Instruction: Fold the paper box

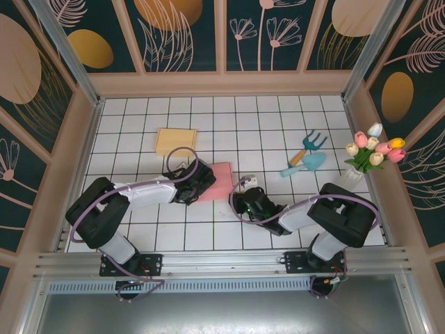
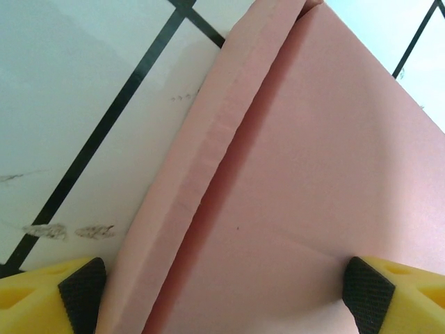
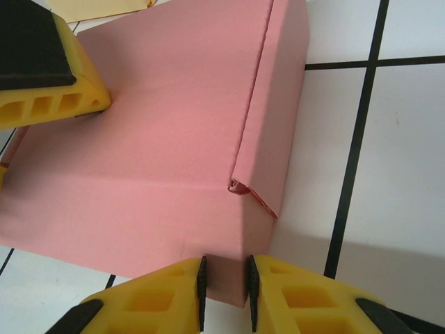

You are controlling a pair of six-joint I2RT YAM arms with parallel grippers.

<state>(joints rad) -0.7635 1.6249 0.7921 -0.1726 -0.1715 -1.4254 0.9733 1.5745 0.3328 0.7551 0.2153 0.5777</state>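
The pink paper box lies partly folded on the tiled table, near its middle. My left gripper reaches it from the left. In the left wrist view that gripper is open wide, one pad outside the box's raised side wall and the other pad over the flat panel. One of its fingers rests on the panel in the right wrist view. My right gripper comes from the near right and is partly open around a narrow flap at the near corner of the box. A folded side wall runs along the box's right edge.
A flat tan cardboard piece lies behind the box, its edge showing in the right wrist view. Toy garden tools and a vase of tulips sit at the right. Panelled walls enclose the table.
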